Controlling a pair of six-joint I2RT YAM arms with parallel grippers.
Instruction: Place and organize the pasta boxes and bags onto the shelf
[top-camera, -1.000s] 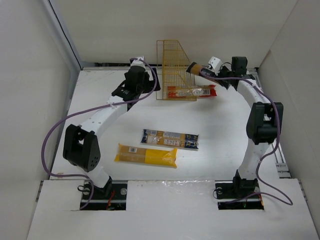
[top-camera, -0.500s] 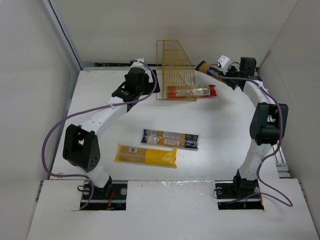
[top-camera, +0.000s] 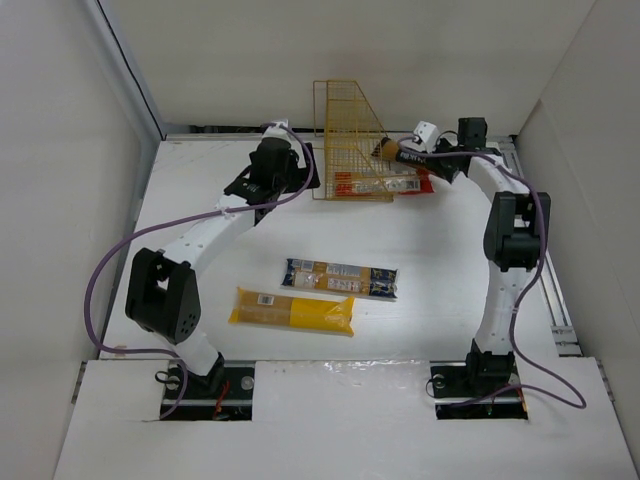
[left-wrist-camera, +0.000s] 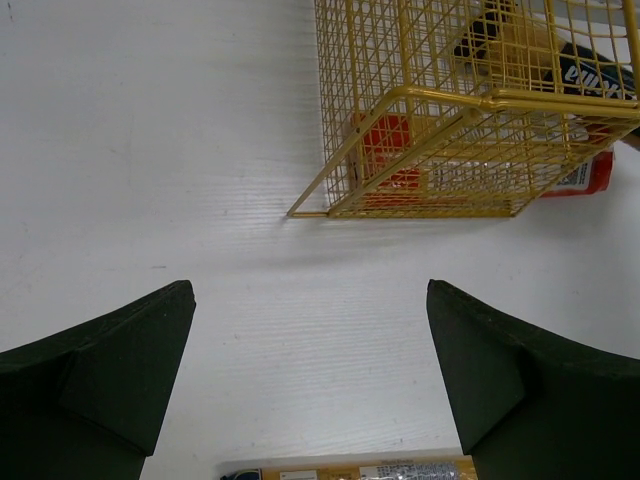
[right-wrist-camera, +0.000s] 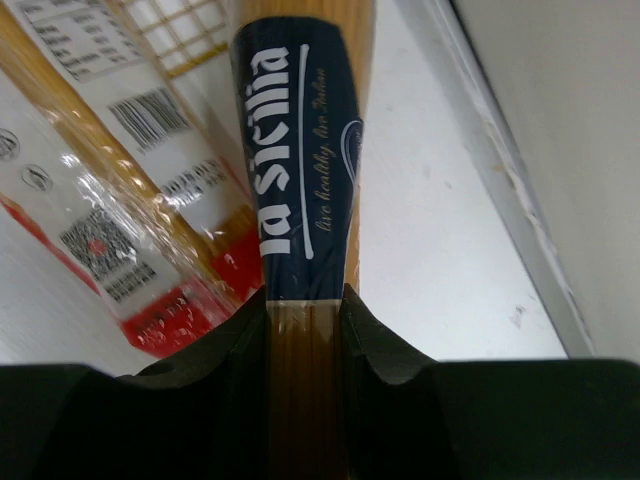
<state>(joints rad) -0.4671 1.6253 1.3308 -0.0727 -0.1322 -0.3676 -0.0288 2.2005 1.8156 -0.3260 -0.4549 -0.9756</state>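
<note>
The yellow wire shelf (top-camera: 350, 140) stands at the back middle. A red-and-white pack (top-camera: 390, 184) lies on its lower tier and sticks out to the right. My right gripper (top-camera: 432, 156) is shut on the yellow-orange pack with the dark blue label (top-camera: 393, 151), its end at the shelf's right side. In the right wrist view the gripper (right-wrist-camera: 305, 300) clamps this pack (right-wrist-camera: 300, 180) above the red-and-white pack (right-wrist-camera: 130, 230). My left gripper (top-camera: 275, 168) is open and empty left of the shelf (left-wrist-camera: 450, 120). The clear bag with blue ends (top-camera: 340, 277) and the plain yellow bag (top-camera: 292, 311) lie mid-table.
White walls close in the table at left, back and right. A metal rail (right-wrist-camera: 500, 170) runs along the right edge near my right gripper. Purple cables hang off both arms.
My right gripper, after pulling back to the right, has moved left again with the blue-label pack, bringing its end to the shelf's right side. The left arm has not moved.
</note>
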